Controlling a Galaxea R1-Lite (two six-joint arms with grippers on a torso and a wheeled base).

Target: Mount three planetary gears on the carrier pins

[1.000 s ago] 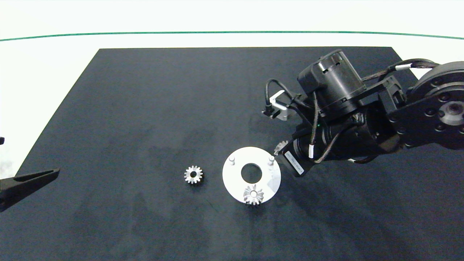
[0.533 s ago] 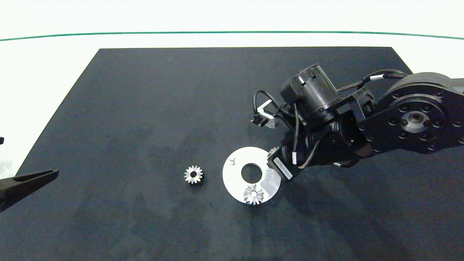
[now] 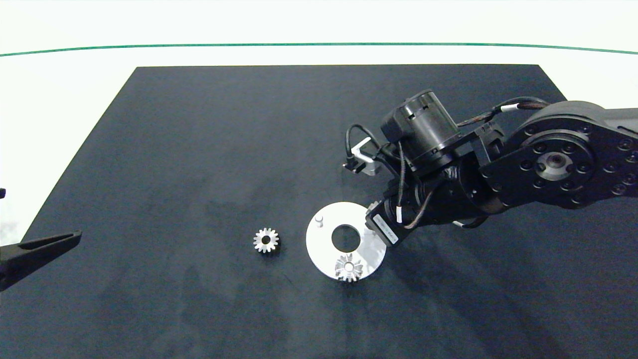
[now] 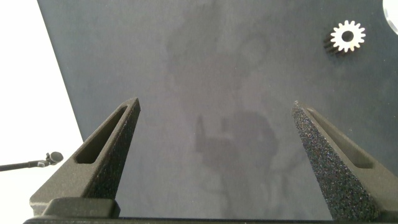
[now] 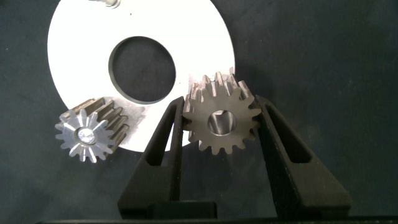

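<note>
The white round disc (image 3: pixel 323 244) lies mid-mat with its carrier pins. One silver planetary gear (image 3: pixel 349 268) sits on the near pin; it also shows in the right wrist view (image 5: pixel 92 132). The far-left pin (image 3: pixel 319 220) stands bare. My right gripper (image 3: pixel 373 218) hangs over the disc's far-right edge and hides the pin there. It is shut on a second gear (image 5: pixel 222 121), held flat between both fingers over the disc (image 5: pixel 81 56) rim; something pale shows through its bore. A third gear (image 3: pixel 265 240) lies loose on the mat left of the disc, also seen from the left wrist (image 4: pixel 347 37). My left gripper (image 4: pixel 214 106) is open and holds nothing, parked at the mat's left edge (image 3: pixel 40 247).
Everything rests on a black mat (image 3: pixel 199 149) laid over a white table. A green line (image 3: pixel 319 45) runs across the table beyond the mat. The right arm's bulky wrist and cables (image 3: pixel 423 149) hang over the mat to the right of the disc.
The right arm has swung left and lowered toward the disc with its gear, and it now covers the far-right pin that showed a second ago. The left arm and other gears have stayed put.
</note>
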